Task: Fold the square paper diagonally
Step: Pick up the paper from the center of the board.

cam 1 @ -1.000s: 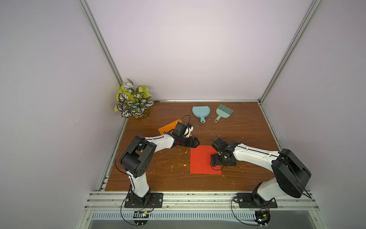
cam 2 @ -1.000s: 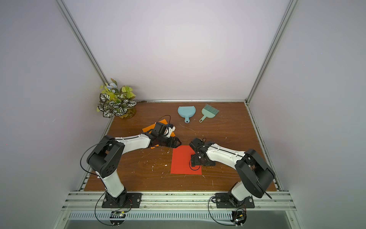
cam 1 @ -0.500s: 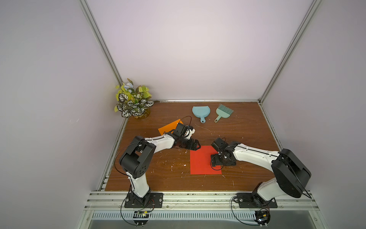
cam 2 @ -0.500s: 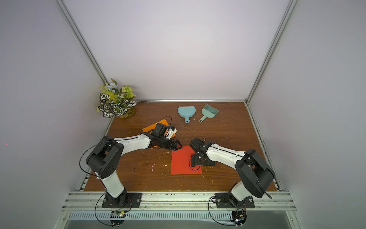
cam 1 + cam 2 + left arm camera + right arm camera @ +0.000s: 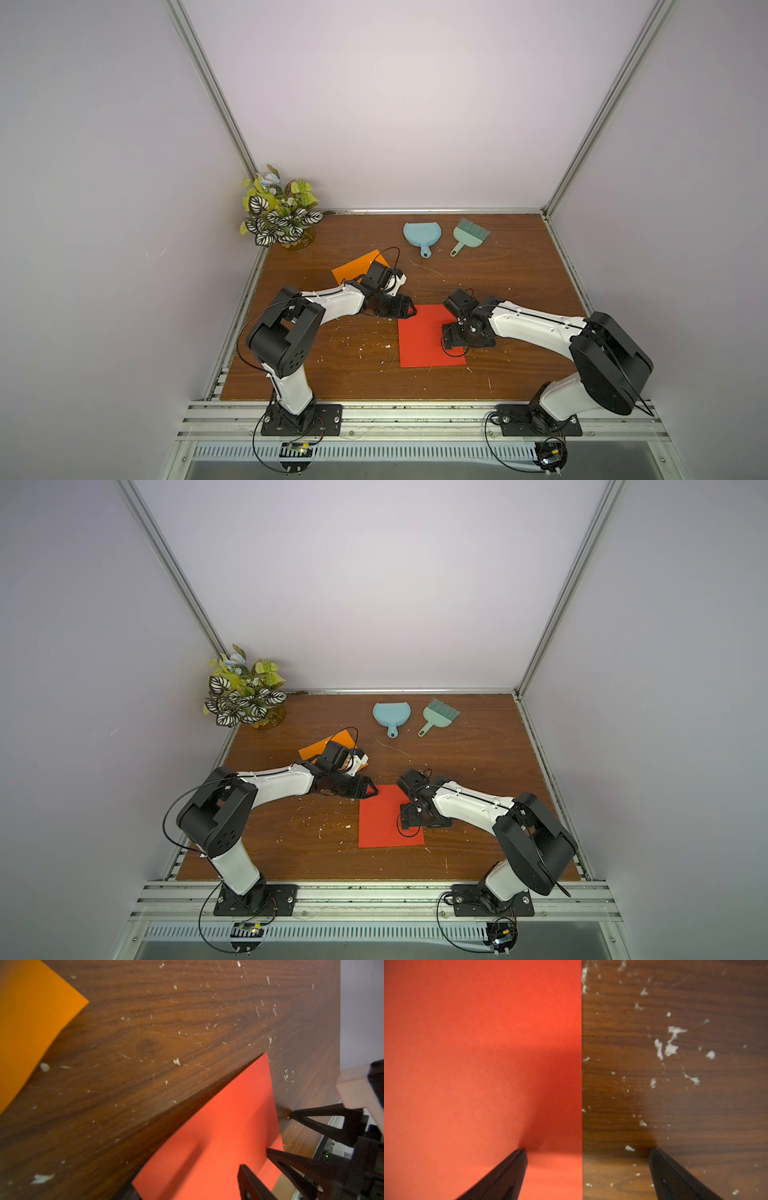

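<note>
The red square paper (image 5: 419,340) (image 5: 380,820) lies on the wooden table in both top views. My left gripper (image 5: 409,309) (image 5: 371,789) is at its far left corner. In the left wrist view that corner of the red paper (image 5: 218,1126) stands lifted off the wood and runs between the jaws of my left gripper (image 5: 187,1184), which stand apart. My right gripper (image 5: 457,345) (image 5: 587,1151) is open and straddles the paper's right edge. One of its fingertips (image 5: 522,1152) presses on the red paper (image 5: 477,1043); the other rests on bare wood.
An orange paper (image 5: 357,266) lies behind my left wrist. A blue dustpan (image 5: 422,235) and a green brush (image 5: 469,235) lie at the back, and a potted plant (image 5: 282,216) fills the back left corner. White scraps dot the wooden table (image 5: 332,357).
My left gripper has moved toward me onto the red paper's far left corner and its jaws have narrowed around it. The right arm has stayed put.
</note>
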You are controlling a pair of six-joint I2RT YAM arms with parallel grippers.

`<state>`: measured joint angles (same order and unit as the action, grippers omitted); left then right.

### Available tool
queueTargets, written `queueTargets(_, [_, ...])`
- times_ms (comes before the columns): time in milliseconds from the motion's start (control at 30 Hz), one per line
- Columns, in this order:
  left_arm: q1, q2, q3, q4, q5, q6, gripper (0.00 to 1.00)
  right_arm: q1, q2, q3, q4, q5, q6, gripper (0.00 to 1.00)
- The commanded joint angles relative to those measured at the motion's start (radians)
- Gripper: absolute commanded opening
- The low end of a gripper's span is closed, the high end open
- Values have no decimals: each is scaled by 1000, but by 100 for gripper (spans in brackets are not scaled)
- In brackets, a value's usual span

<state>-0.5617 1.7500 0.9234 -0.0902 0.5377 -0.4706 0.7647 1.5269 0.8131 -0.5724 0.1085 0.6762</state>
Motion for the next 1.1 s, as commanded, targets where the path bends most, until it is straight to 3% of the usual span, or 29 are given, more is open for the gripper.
queueTargets(0, [-12,-16,-11,1,1,-12,72,-4,50,-42,120,19,-13,99])
queueTargets(100, [-12,-21,-18,22,30,-19,70,-6,48,-43,121,20,-15,99])
queueTargets(200, [-11,-23,-19,27,33,-22,61,-6,47,-43,126,17,-17,99])
queueTargets(433, [-11,-58,-20,48,-32,18,14,-25,-62,-70,244,24,-96,99])
queueTargets(533, [-10,-116,-32,77,-87,85,3,-79,-161,-89,340,3,-192,99])
queueTargets(800, [-11,-274,2,20,-128,416,1,-295,-343,-72,558,-218,-625,99])
queueTargets(967, [-21,-305,71,-94,-108,643,0,-326,-325,46,547,-432,-1007,99])
queueTargets(1067, [-37,-322,92,-127,-123,758,1,-326,-264,139,477,-589,-1221,88])
